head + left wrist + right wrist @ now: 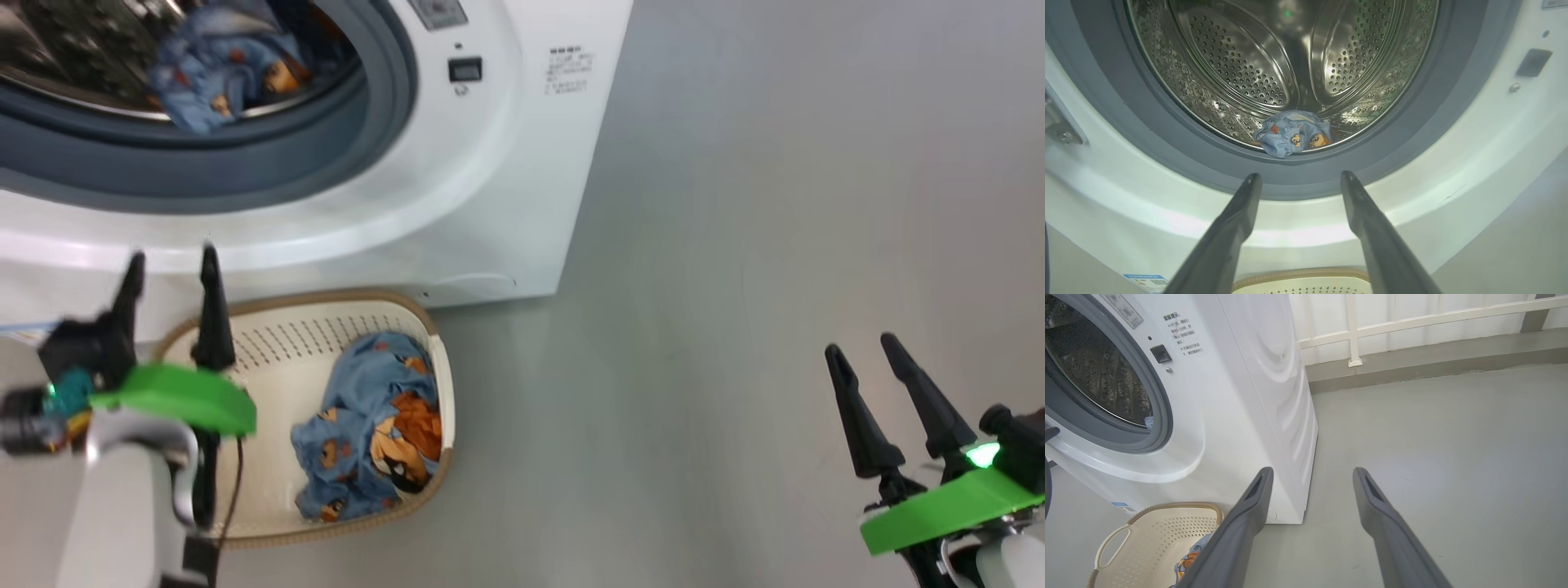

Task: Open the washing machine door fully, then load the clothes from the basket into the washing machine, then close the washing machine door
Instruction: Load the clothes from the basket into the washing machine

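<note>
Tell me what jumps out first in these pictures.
The open mouth of the white washing machine dominates the head view's upper left, one blue cartoon-print bundle lying at the front lip of its steel drum. Below it on the grey floor stands the cream basket holding a second bundle. The left gripper hangs open near the basket's left edge; the right gripper is open over the floor at lower right.
</note>
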`<state>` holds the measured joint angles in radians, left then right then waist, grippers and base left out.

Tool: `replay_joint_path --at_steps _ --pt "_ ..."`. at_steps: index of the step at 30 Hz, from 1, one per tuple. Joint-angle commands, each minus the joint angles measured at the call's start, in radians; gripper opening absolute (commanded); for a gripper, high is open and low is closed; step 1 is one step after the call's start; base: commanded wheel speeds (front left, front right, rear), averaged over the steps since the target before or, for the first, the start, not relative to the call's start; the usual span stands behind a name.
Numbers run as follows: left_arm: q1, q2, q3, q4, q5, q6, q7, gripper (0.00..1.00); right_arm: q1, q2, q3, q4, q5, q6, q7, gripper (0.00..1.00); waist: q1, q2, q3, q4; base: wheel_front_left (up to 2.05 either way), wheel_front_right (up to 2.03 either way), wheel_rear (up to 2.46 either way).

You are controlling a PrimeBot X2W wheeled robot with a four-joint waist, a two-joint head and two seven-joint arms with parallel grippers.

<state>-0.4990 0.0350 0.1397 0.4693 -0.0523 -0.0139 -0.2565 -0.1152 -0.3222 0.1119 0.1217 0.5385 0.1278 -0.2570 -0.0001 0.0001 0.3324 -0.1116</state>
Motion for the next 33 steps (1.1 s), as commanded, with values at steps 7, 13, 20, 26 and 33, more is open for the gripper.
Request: replay_joint_path --at_steps 7,13,20,26,33 --pt "0.158 0.016 0.007 -0.086 -0.023 -0.016 -0.005 1.00 0.074 -0.037 0.005 -0.011 -0.008 0.003 -0.005 1.00 0.0001 -0.0001 -0.122 0.033 0.00 0.00 0.00" --pt "0.273 0.016 -0.005 -0.144 -0.051 -0.011 -0.005 1.00 0.125 -0.043 -0.005 -0.011 -0.013 0.003 -0.005 1.00 0.0001 -0.0001 -0.180 0.041 0.00 0.00 0.00" --pt "0.400 0.015 -0.014 -0.214 -0.073 0.000 -0.005 1.00 0.192 -0.040 -0.023 -0.014 -0.018 0.003 -0.005 1.00 0.0001 -0.0001 -0.238 0.050 0.00 0.00 0.00" --pt "0.490 0.015 -0.004 -0.277 -0.072 0.005 -0.005 1.00 0.227 -0.041 -0.033 -0.021 -0.021 0.003 -0.005 1.00 0.0001 -0.0001 -0.266 0.050 0.00 0.00 0.00" --pt "0.544 0.015 -0.009 -0.327 -0.076 0.018 -0.005 1.00 0.239 -0.040 -0.041 -0.029 -0.024 0.003 -0.005 1.00 0.0001 -0.0001 -0.271 0.049 0.00 0.00 0.00"
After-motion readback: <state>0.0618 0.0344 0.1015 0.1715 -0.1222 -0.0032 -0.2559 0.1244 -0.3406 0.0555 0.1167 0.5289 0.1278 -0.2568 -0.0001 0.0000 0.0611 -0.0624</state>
